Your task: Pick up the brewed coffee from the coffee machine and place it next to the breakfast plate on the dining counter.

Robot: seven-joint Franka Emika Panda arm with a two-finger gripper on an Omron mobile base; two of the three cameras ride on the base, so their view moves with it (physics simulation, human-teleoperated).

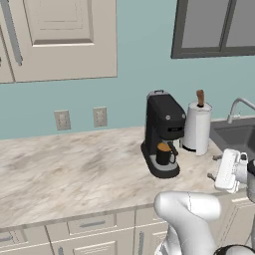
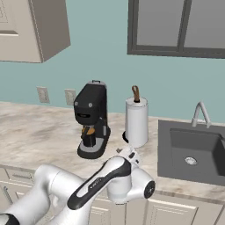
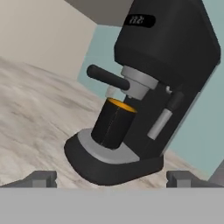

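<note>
Counter (image 1: 74,169): one coffee machine (image 1: 163,130), one mug (image 1: 164,154)

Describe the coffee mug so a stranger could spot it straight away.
On the marble-patterned countertop, find the black espresso machine left of the white paper-towel roll. The small black cylindrical mug stands on its base tray under the spout, showing an orange-brown liquid top.

my arm (image 2: 88,184): white, round and smooth | joints: dark, long black stripe on one part | my gripper (image 3: 112,178): two small dark grey fingertips
</note>
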